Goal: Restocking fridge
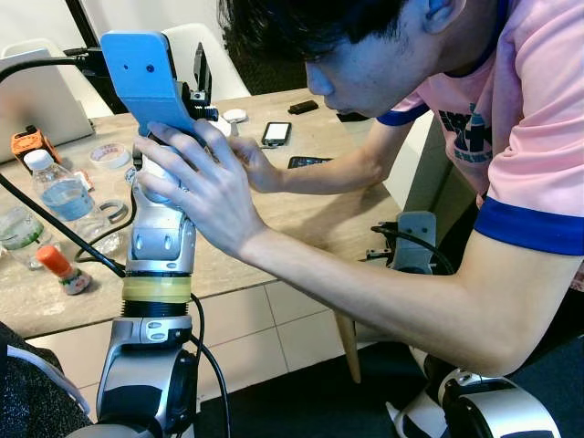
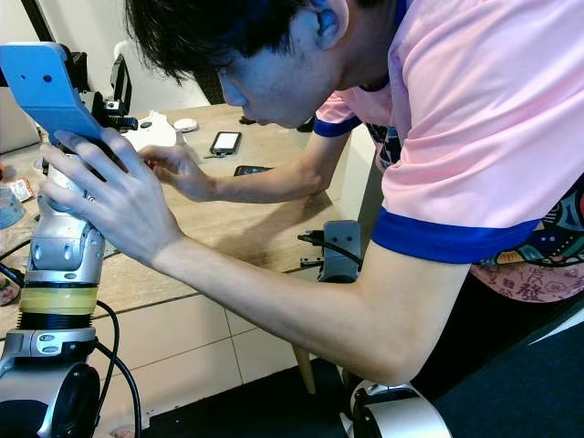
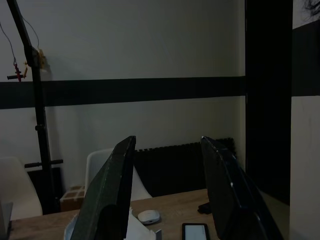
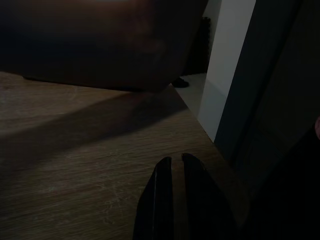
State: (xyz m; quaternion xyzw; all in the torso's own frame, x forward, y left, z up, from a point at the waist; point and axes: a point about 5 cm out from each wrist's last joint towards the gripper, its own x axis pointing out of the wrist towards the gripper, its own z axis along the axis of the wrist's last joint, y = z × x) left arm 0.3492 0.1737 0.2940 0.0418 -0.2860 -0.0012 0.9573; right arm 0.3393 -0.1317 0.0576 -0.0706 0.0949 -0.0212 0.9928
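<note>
My left arm (image 1: 160, 237) stands upright over the wooden table (image 1: 301, 205). Its gripper, with a blue housing (image 1: 141, 73), points up and away; the black fingers (image 1: 202, 68) show beside the housing. In the left wrist view the left gripper (image 3: 167, 145) is open with nothing between its fingers. A person leans in and holds this wrist with one hand (image 1: 205, 187); the other hand (image 1: 248, 162) is behind it. A water bottle (image 1: 64, 196) stands at the table's left. My right gripper (image 4: 176, 159) lies low over the tabletop, shut and empty.
A small orange-capped bottle (image 1: 62, 269), a clear bottle (image 1: 18, 233), a tape roll (image 1: 109, 155), a laptop (image 1: 36, 100) and two phones (image 1: 276, 133) are on the table. My right gripper's grey housing with cables (image 1: 415, 242) is at the table's edge. White chairs (image 1: 219, 64) stand behind.
</note>
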